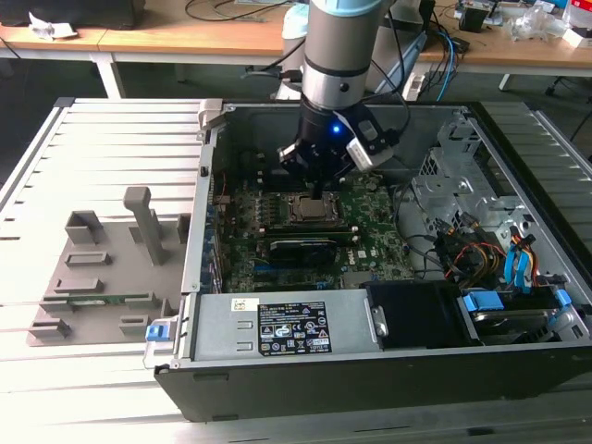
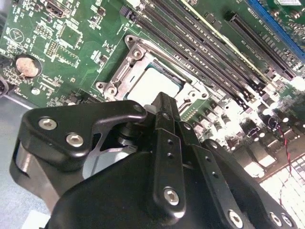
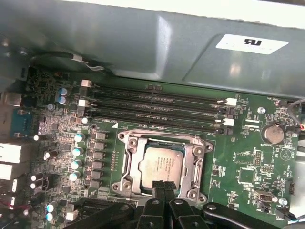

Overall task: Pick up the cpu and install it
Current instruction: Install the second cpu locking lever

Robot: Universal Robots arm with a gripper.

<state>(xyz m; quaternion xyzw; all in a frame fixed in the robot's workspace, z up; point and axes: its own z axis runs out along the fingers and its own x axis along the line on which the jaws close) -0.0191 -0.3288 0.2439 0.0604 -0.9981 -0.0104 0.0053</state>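
Under claw (image 3: 162, 187): cpu (image 3: 161, 166) seated within socket frame (image 3: 127, 164).

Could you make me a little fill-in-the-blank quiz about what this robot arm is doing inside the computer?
1. The cpu lies inside the metal frame of the ____ on the green motherboard.
2. The gripper sits right at the cpu's ____.
3. In the first wrist view, the long black memory slots run between the socket and the grey case ____.

Missing words: socket; edge; wall
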